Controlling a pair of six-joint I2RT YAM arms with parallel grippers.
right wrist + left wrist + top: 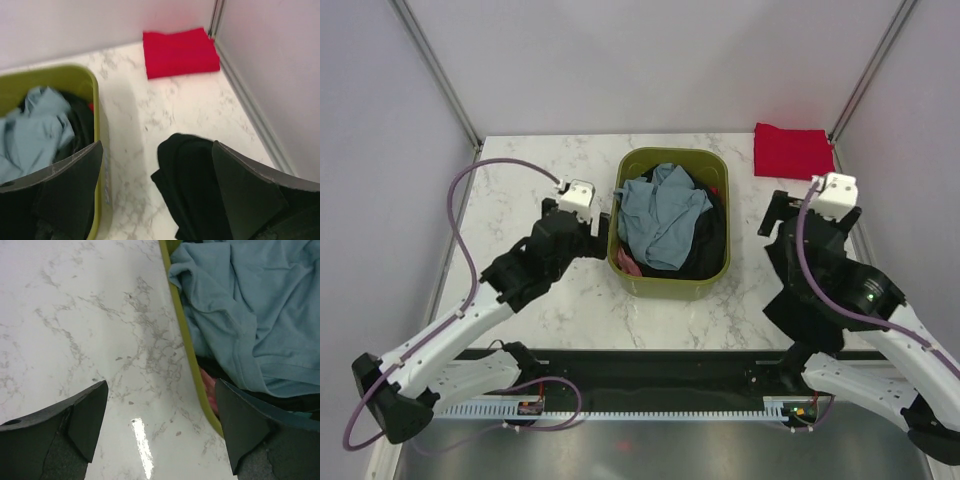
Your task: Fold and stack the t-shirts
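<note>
A pale blue-grey t-shirt (662,215) lies crumpled on top of a dark one (712,240) inside the olive-green tub (670,291). A bright red t-shirt (792,150) lies folded flat at the table's back right corner. My right gripper (156,145) is open, and a bunched black t-shirt (195,185) lies on the marble beneath it, close to the right finger. My left gripper (161,385) is open with nothing in it. It hangs over bare marble at the tub's left rim (187,340), its right finger above the tub's contents.
A bit of pink-red cloth (210,390) shows under the blue-grey shirt (250,315) at the tub's near left corner. The right wall and its metal rail (250,105) run close beside the right gripper. Bare marble (520,170) lies left of the tub.
</note>
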